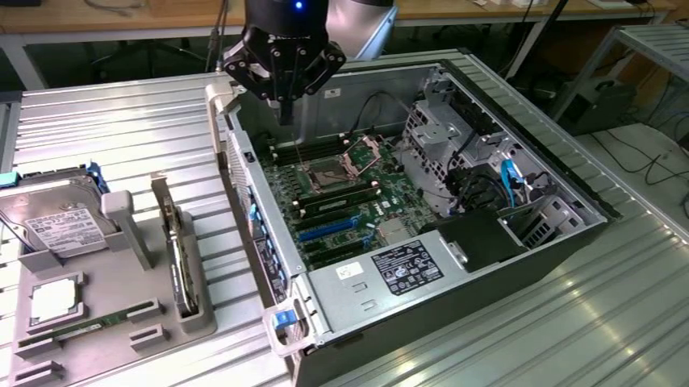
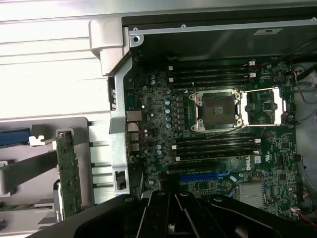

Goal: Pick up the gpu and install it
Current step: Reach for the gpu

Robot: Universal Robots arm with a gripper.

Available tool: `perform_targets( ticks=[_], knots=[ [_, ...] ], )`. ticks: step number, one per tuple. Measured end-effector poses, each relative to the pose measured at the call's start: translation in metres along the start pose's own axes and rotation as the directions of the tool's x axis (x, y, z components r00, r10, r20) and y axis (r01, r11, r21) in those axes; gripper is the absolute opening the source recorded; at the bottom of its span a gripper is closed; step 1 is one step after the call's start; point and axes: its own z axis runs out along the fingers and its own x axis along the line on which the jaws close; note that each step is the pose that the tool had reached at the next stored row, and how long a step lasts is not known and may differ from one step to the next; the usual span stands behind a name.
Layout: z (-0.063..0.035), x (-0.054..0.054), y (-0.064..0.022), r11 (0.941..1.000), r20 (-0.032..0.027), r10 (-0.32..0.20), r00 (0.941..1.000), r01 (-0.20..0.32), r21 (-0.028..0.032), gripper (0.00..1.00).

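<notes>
In the exterior view I see the gripper (image 1: 286, 113) pinched shut and empty above the open computer case (image 1: 570, 197). The gpu (image 1: 179, 254), thin and dark, stands on edge in the grey rack (image 1: 108, 298) beside the case. In the wrist view, the gpu (image 2: 68, 173) shows a green, component-studded face, upright in its slot.

Bright glare streaks a ribbed, silvery metal table (image 1: 119, 121) in a workshop. Behind it runs a long wooden workbench (image 1: 119, 18), its underside in shadow, while black cables (image 1: 659, 168) trail across the pale floor (image 1: 619, 153) at the exterior view's right.
</notes>
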Motion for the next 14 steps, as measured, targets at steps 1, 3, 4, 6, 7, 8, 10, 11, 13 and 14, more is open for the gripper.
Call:
perform_targets(
  ticks=[1, 3, 4, 6, 7, 8, 10, 11, 13, 14],
  knots=[
    [0.0, 0.0005, -0.0001, 1.0, 0.0, 0.0, 1.0, 0.0, 0.0, 0.11],
    [-0.0001, 0.0016, -0.0003, 1.0, -0.0001, -0.001, 1.0, 0.001, 0.0001, 0.11],
    [-0.0001, 0.0021, -0.0004, 1.0, -0.0001, -0.003, 1.0, 0.003, -0.0001, 0.11],
    [-0.0002, 0.0022, -0.0008, 1.0, -0.0004, -0.005, 1.0, 0.005, -0.0006, 0.11],
    [-0.0001, 0.0025, -0.0012, 1.0, -0.0003, -0.007, 1.0, 0.007, -0.0014, 0.11],
    [-0.0001, 0.0028, -0.0012, 1.0, -0.0004, -0.008, 1.0, 0.008, -0.0017, 0.11],
    [-0.0002, 0.0042, -0.0015, 0.9999, -0.0008, -0.014, 0.9999, 0.014, -0.0017, 0.11],
    [-0.0002, 0.0051, -0.0019, 0.9998, -0.0009, -0.018, 0.9998, 0.018, -0.0019, 0.11],
    [-0.0004, 0.0071, -0.0027, 0.9996, -0.0015, -0.028, 0.9996, 0.028, -0.0019, 0.11],
    [-0.0004, 0.0079, -0.0034, 0.9995, -0.0016, -0.033, 0.9995, 0.033, -0.0023, 0.11]
  ],
)
